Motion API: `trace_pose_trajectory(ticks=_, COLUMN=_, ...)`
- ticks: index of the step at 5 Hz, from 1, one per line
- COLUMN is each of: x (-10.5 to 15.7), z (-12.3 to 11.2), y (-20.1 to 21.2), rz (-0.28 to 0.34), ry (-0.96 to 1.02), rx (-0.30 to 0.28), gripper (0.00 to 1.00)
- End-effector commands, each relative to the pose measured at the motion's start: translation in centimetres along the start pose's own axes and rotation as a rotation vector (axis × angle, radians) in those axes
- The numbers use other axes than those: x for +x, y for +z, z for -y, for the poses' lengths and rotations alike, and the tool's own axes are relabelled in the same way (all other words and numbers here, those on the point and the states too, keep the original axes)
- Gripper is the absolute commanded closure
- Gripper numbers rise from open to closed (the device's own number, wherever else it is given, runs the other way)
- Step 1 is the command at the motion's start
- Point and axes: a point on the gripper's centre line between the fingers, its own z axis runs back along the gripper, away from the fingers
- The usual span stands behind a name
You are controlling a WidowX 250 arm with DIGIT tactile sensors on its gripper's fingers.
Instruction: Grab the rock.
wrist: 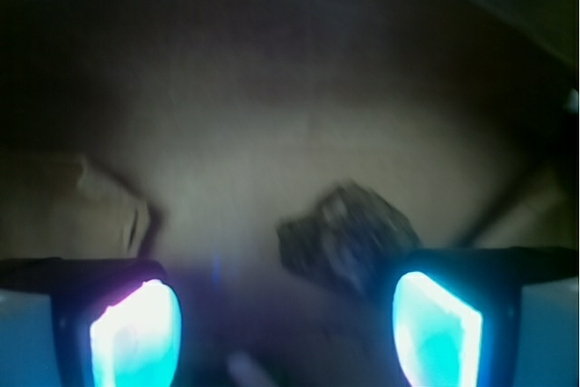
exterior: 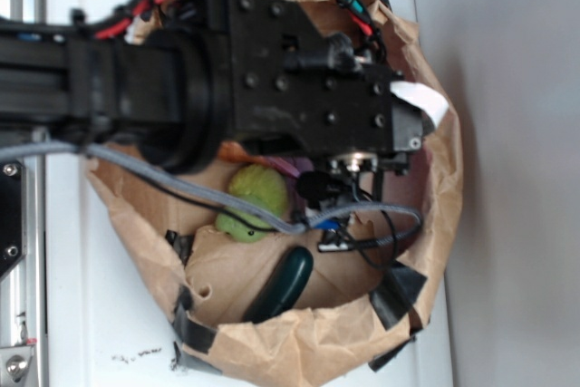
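**A:** Where is your hand right now?

**B:** Look at the wrist view. You see its two glowing fingers at the bottom, one at 7 o'clock and one at 5 o'clock. They are spread wide apart. Nothing is pinched between them.

**A:** And where is the rock?

**B:** It lies on the brown paper floor, just above the gap between your fingers. It sits nearer the finger at 5 o'clock, and its lower edge comes right up to that finger. It looks dark, rough and bumpy. I cannot tell if it touches the finger.

**A:** What do you see from the outside view?

**B:** Your black arm reaches in from 9 o'clock and covers most of the brown paper bag. The bag stands on the white counter. Under the arm you see a green plush toy. A smooth dark green thing lies below it, at about 6 o'clock. The rock is hidden here.
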Motion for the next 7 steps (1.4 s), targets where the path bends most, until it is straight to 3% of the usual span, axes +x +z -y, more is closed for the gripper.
trace_pose_trajectory(ticks=1, x=0.6, z=0.1, y=-2.3, rz=-0.024, ry=0.008, rx=0.021, gripper=0.0)
trace_pose_trajectory(ticks=2, x=0.3, z=-0.4, y=-3.1, rz=-0.058, ry=0.031, rx=0.022, gripper=0.0)
trace_pose_trajectory(ticks=5, x=0.3, z=-0.4, y=-3.1, rz=-0.058, ry=0.031, rx=0.022, gripper=0.0)
trace_pose_trajectory(ticks=7, x=-0.5, z=-2.8, y=1.2, rz=0.061, ry=0.028, rx=-0.096, gripper=0.0)
